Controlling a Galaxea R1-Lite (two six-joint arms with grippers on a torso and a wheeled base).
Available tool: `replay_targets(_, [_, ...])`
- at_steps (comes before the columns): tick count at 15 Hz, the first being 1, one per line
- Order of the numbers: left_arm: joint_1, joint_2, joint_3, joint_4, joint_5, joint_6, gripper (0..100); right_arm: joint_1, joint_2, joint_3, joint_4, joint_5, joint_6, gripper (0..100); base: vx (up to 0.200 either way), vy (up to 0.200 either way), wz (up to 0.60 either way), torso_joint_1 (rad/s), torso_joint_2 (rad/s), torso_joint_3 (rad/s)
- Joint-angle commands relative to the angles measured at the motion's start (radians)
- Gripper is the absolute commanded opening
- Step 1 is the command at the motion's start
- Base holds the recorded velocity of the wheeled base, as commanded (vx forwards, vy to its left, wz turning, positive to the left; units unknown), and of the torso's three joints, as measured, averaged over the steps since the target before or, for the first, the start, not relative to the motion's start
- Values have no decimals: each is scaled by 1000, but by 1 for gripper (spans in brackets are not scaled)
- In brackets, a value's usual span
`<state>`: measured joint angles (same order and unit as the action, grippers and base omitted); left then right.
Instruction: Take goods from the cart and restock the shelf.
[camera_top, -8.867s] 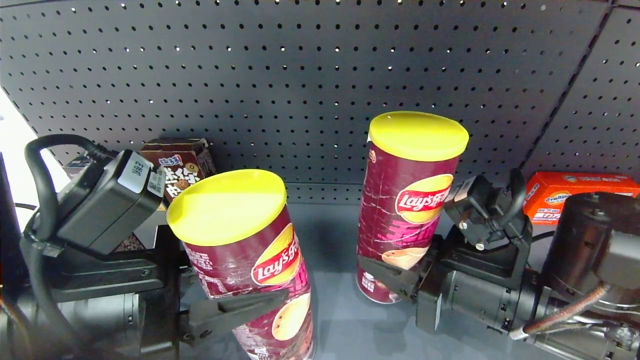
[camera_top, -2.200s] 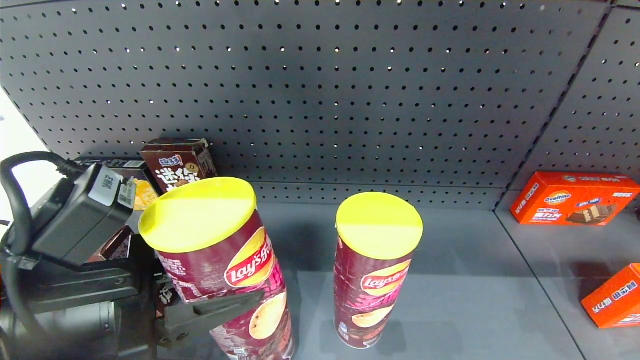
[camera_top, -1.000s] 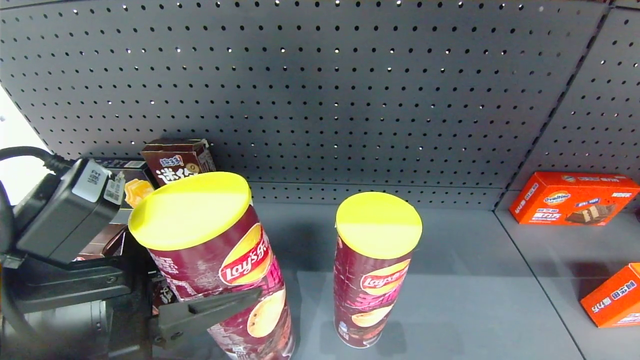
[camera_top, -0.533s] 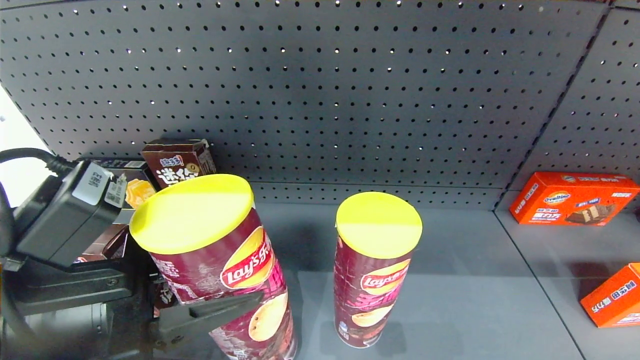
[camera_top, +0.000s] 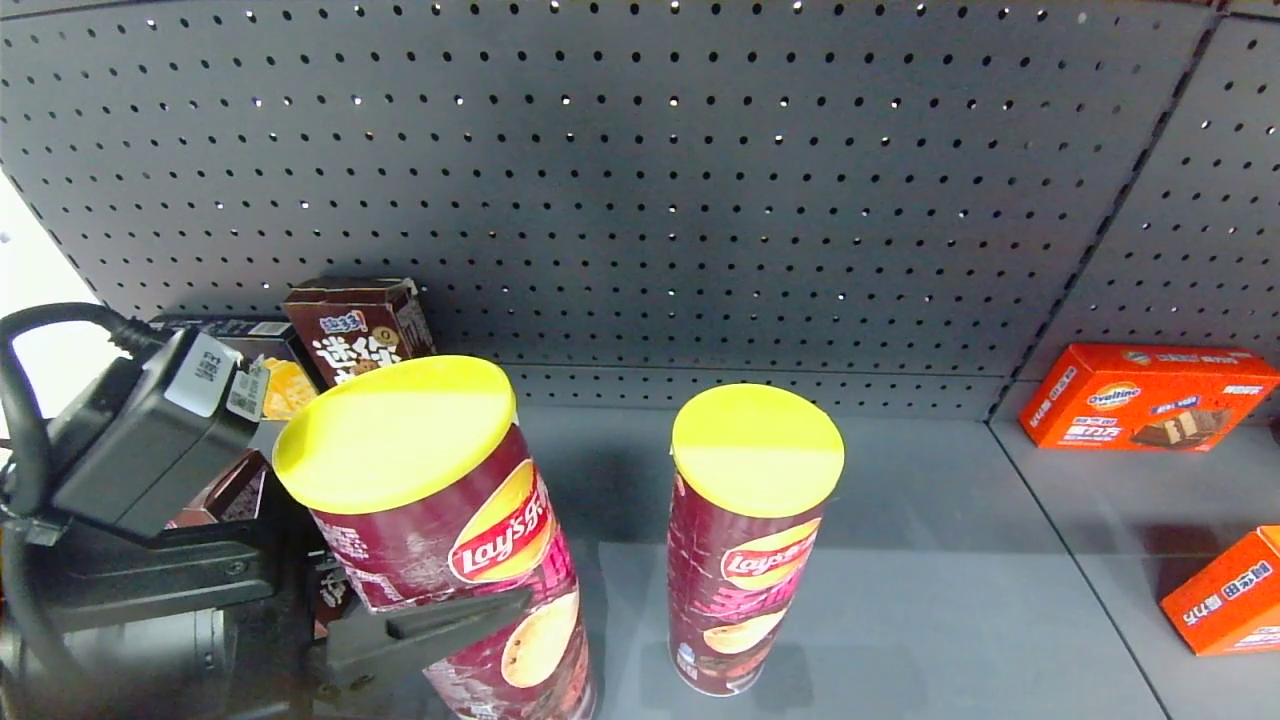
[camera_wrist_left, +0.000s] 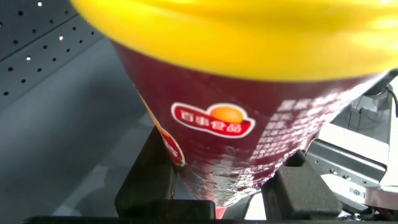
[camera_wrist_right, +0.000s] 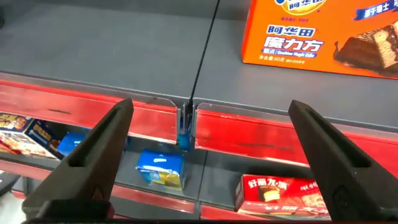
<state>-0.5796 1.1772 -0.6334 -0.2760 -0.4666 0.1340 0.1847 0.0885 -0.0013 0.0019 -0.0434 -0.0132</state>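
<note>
Shelf (camera_top: 900, 620) placement underway: at 9 o'clock of the placed can (camera_top: 745, 570), left hand (camera_wrist_left: 224, 190) clamped on tilted can (camera_top: 440, 540) should straighten, then release.

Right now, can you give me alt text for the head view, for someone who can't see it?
The left hand grips a tilted yellow-lidded chip can at a grey shelf, beside a second can standing upright and free. Brown snack boxes sit behind at the left, a far orange box and a near orange box at the right.
</note>
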Motion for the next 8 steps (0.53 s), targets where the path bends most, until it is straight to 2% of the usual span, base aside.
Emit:
replay_targets(1, [3, 2, -8, -2, 2, -1, 0, 1, 5, 0, 1, 0, -1, 100, 0, 0, 0, 0, 0, 0])
replay_targets(4, [9, 24, -26, 0, -4, -2, 0, -8, 13, -2, 4, 2, 1, 100, 0, 0, 0, 0, 0, 0])
replay_targets(5, [12, 32, -45, 1, -33, -2, 0, -134, 66, -2, 6, 2, 1, 100, 0, 0, 0, 0, 0, 0])
replay_targets(6, [14, 44, -55, 1, -41, -2, 0, -205, 63, -2, 4, 2, 1, 100, 0, 0, 0, 0, 0, 0])
replay_targets(8, [14, 74, -78, 0, -41, -1, 0, -188, -78, 0, 1, 4, 4, 100, 0, 0, 0, 0, 0, 0])
